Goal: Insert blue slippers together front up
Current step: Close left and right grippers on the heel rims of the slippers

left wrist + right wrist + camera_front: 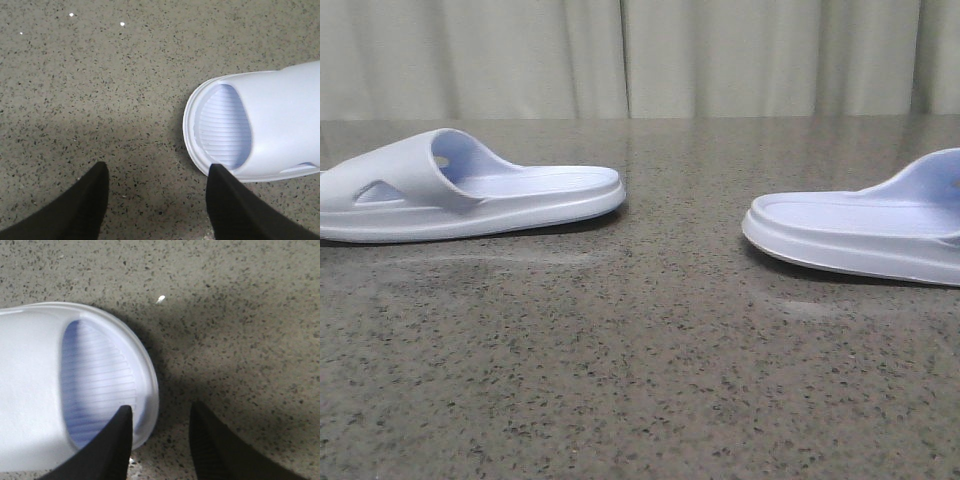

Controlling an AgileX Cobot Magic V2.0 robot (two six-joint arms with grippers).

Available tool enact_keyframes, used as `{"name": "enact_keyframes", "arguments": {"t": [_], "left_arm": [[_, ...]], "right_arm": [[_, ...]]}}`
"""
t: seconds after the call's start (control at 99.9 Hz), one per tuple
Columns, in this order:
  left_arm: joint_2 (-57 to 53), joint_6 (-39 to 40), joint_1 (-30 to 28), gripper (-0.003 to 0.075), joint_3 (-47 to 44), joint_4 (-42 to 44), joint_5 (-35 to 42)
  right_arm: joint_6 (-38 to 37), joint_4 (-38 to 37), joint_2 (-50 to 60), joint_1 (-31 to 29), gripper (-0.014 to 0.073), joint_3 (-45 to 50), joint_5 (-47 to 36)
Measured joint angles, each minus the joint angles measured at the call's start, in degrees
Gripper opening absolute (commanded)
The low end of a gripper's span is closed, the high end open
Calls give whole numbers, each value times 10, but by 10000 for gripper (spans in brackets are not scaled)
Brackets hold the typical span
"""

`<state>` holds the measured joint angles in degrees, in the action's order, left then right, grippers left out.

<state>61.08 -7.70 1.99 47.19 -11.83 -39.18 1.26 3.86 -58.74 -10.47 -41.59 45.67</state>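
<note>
1. Two blue slippers flat on speckled table (650, 330), well apart: left slipper (470, 195) at left edge of front view, right slipper (860, 230) at right edge, heels facing each other.
2. Left gripper (157, 192) spread wide above bare table, one fingertip (220, 180) just beside left slipper's toe end.
3. Right gripper (161, 432) parted moderately, holding nothing, one fingertip (122, 422) over right slipper's toe rim; contact unclear.
</note>
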Motion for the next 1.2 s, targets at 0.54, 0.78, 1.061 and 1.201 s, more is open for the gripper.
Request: {"name": "enact_keyframes", "arguments": {"t": [0.54,0.78,1.061,1.201], "left_arm": [[5,-14,0,382,0,-7,22],[14,-15,0,382,0,-11,26],[59,-15,0,382,1,-23,26],[93,-15,0,382,21,-27,20]], "right_arm": [[26,35,-54,0,200,-2,-18],[26,37,-55,-1,-55,-4,-25],[26,39,-55,-1,-107,-5,-28],[27,40,-55,-1,-107,-5,-28]]}}
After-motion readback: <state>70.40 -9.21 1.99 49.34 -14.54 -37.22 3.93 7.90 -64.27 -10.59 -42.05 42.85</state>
